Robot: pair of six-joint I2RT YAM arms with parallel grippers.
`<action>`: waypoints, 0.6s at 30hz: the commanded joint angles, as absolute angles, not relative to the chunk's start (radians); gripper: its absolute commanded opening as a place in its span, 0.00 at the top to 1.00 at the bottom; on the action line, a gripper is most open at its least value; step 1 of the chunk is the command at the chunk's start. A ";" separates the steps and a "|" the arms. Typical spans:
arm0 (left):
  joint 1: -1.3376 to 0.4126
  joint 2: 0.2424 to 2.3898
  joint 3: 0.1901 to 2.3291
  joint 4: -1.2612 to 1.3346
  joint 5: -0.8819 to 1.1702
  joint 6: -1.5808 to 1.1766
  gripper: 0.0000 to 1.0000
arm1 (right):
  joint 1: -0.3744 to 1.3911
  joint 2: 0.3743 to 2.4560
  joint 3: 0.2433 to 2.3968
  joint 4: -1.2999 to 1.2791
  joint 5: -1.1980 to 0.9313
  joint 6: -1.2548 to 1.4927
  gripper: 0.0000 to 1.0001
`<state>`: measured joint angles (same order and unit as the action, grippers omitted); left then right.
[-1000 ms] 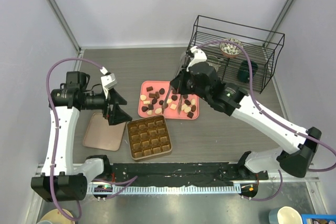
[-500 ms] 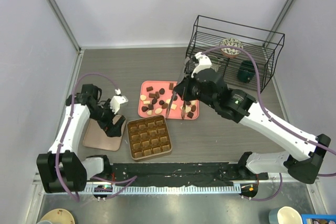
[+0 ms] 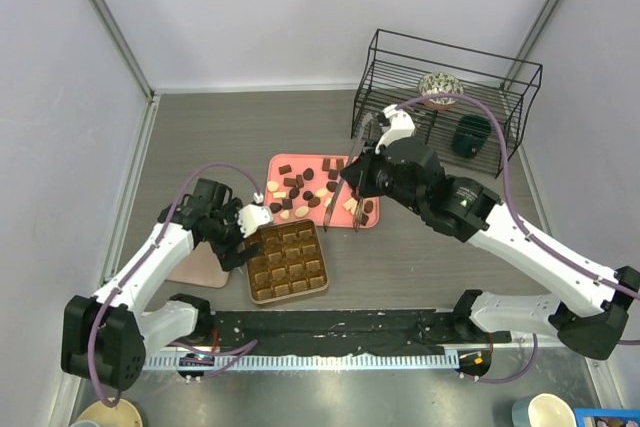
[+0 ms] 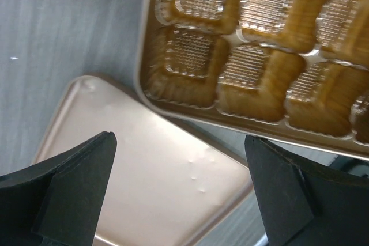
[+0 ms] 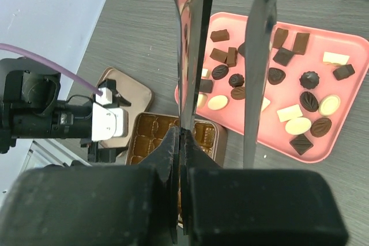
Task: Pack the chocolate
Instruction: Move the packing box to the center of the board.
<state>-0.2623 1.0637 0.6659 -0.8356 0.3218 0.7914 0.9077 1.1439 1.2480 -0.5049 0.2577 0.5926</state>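
Your left hand (image 4: 180, 171) spread wide, over left rim of gold box (image 4: 144, 56) and flat tan lid (image 4: 127, 142) at its left, near worktop (image 3: 420, 257) front edge. Your right hand (image 5: 180, 148) pressed together, pinching metal tongs (image 5: 193, 56), tips over pink tray (image 5: 351, 93) mid-worktop. Chocolate (image 5: 309, 101) scattered on tray. Box cells show ribbed gold liner.

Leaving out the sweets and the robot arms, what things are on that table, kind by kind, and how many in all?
Pink tray: 1
Gridded gold box: 1
Flat beige tray: 1
Black wire rack: 1
Patterned bowl, in the rack: 1
Dark green cup, in the rack: 1
Metal tongs: 1
Total: 7
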 commanded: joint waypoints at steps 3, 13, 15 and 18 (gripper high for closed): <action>-0.273 1.114 0.680 -0.632 0.265 0.729 0.01 | 0.910 1.074 1.249 -0.495 0.291 0.598 0.99; -0.411 1.192 0.715 -0.571 0.272 0.627 0.00 | 0.911 1.043 1.223 -0.511 0.316 0.601 0.99; -0.436 1.213 0.745 -0.571 0.273 0.585 0.00 | 0.910 1.039 1.215 -0.512 0.321 0.603 0.99; -0.466 1.223 0.784 -0.597 0.294 0.546 0.00 | 0.910 1.031 1.204 -0.515 0.328 0.604 0.99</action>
